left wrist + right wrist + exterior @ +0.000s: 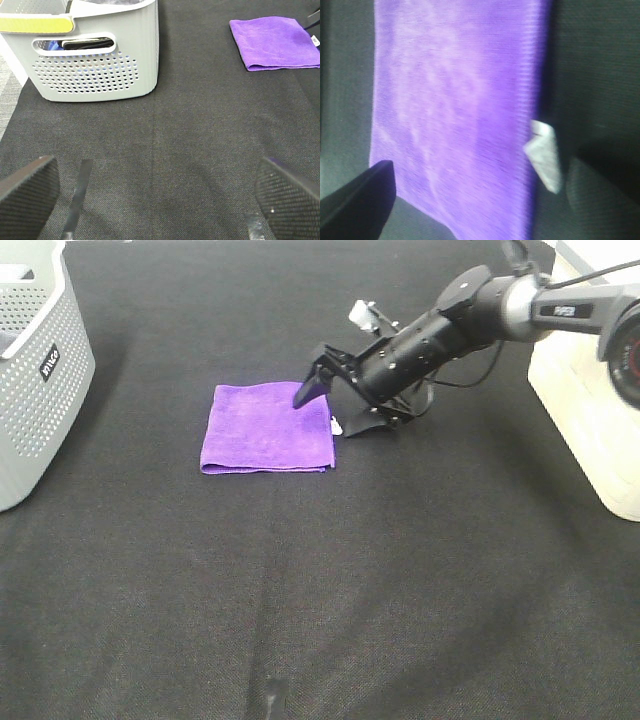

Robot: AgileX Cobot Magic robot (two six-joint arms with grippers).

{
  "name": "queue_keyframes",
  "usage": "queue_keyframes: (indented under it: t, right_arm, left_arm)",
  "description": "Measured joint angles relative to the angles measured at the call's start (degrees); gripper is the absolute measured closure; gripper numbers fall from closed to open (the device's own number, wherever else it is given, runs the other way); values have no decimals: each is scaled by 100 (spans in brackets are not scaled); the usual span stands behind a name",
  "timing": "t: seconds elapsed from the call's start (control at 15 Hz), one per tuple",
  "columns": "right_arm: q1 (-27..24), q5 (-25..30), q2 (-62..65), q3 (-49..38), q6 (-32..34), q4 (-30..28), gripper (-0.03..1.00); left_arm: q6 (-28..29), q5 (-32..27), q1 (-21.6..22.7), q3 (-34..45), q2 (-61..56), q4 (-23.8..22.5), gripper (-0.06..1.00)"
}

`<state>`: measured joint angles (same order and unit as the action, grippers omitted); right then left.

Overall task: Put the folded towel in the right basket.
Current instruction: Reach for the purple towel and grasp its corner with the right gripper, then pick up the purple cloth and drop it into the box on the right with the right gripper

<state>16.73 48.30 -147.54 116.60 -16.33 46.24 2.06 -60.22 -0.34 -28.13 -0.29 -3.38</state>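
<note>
Right gripper (338,407), fingers (312,388) apart, is straddling the folded towel (266,428) edge mid-frame; grasp and carry to right basket (590,430) pending.

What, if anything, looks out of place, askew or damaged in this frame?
Nothing stands out. The folded purple fuzzy towel lies flat on the black cloth, its small white tag poking out at one edge. The right claw is open over that edge. The grey perforated basket and cream-white bin stand upright.
</note>
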Motion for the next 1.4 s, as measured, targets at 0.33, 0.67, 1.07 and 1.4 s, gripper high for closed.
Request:
queue_keyframes:
  t: [0.33,0.67,1.07,1.4]
  right_arm:
    - [688,-607,-252,80,17,401,27]
    - [974,-894,-332,57,17,315,87]
    - [441,155,1427,-92,-74,-527,87]
    - [-567,1186,3375,-92,292,-2257,87]
  left_arm:
    - [0,0,0,0,0,0,-4]
    - [0,0,0,0,0,0,-4]
    - [0,0,0,0,0,0,-4]
    - [0,0,0,0,0,0,-4]
